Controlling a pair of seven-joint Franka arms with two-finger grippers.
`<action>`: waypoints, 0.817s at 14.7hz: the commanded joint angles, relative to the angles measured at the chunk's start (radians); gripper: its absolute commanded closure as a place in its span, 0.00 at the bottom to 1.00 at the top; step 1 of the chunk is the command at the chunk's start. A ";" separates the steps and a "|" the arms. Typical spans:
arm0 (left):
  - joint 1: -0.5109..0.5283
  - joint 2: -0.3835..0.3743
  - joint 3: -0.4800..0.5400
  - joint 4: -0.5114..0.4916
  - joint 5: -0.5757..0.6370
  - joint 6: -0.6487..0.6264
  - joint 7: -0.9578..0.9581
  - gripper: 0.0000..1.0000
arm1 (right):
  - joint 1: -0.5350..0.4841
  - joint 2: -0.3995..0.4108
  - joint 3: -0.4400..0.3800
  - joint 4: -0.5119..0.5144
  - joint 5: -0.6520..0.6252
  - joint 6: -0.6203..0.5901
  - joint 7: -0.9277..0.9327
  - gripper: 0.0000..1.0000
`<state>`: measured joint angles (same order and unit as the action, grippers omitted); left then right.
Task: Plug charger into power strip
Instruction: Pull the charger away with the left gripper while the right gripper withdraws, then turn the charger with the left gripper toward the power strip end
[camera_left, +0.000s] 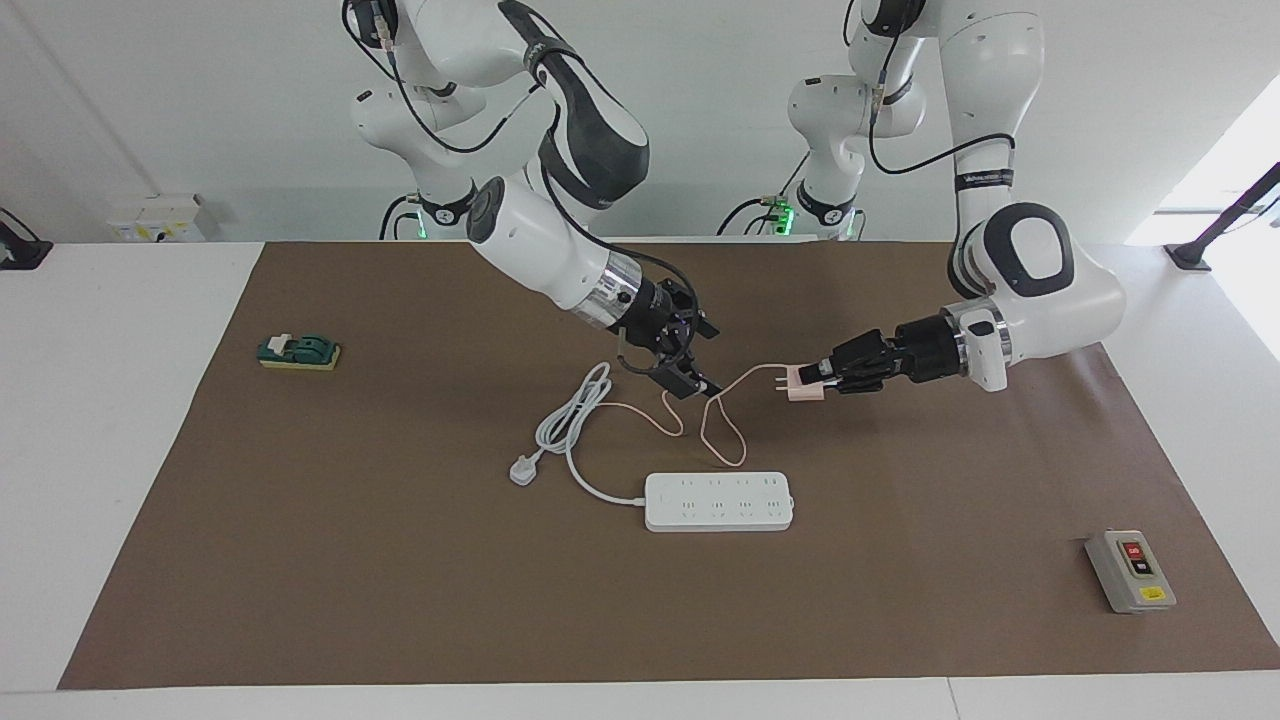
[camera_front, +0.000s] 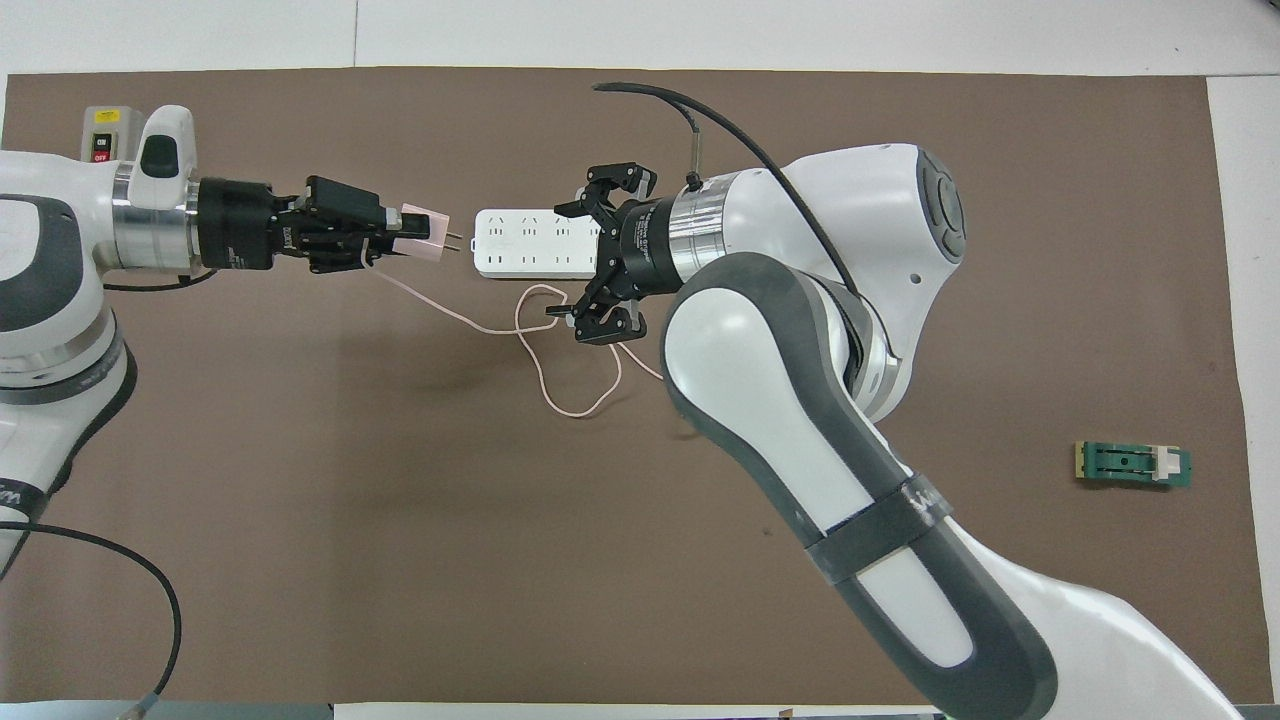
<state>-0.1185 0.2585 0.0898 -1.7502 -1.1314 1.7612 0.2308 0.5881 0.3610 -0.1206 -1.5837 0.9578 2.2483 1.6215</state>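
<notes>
Charger (camera_left: 803, 386): pink cube clamped in the left gripper (camera_left: 822, 378), up in the air; prongs stick out sideways from the tip, toward the right arm's end, not down
Cable (camera_left: 720, 425): trails from the cube down to the mat in loops, between both grippers and the strip
Strip (camera_left: 719, 501): flat on the mat, sockets up, long axis along the table's length; lies below the charger, farther from the robots and toward the right arm's end
Key relation: prongs level, sockets face up, so by my reckoning the cube needs a turn to point down, then a lowering onto a socket
Left gripper: carries the charger, so the plugging falls to it
Right gripper (camera_left: 688, 358): fingers spread, holding nothing, over the cable loops and clear of the cube
</notes>
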 joint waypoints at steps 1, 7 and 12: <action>0.005 -0.036 -0.004 0.079 0.277 -0.012 -0.181 1.00 | -0.071 -0.028 -0.002 0.008 -0.002 -0.097 0.011 0.00; 0.049 -0.111 -0.004 0.121 0.622 -0.189 -0.297 1.00 | -0.237 -0.100 -0.004 0.008 -0.109 -0.245 -0.003 0.00; 0.040 -0.176 -0.005 0.143 0.798 -0.175 -0.350 1.00 | -0.350 -0.155 -0.004 0.004 -0.260 -0.369 -0.174 0.00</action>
<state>-0.0744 0.1179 0.0878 -1.6094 -0.3998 1.5941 -0.0831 0.2872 0.2332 -0.1341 -1.5687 0.7492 1.9354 1.5415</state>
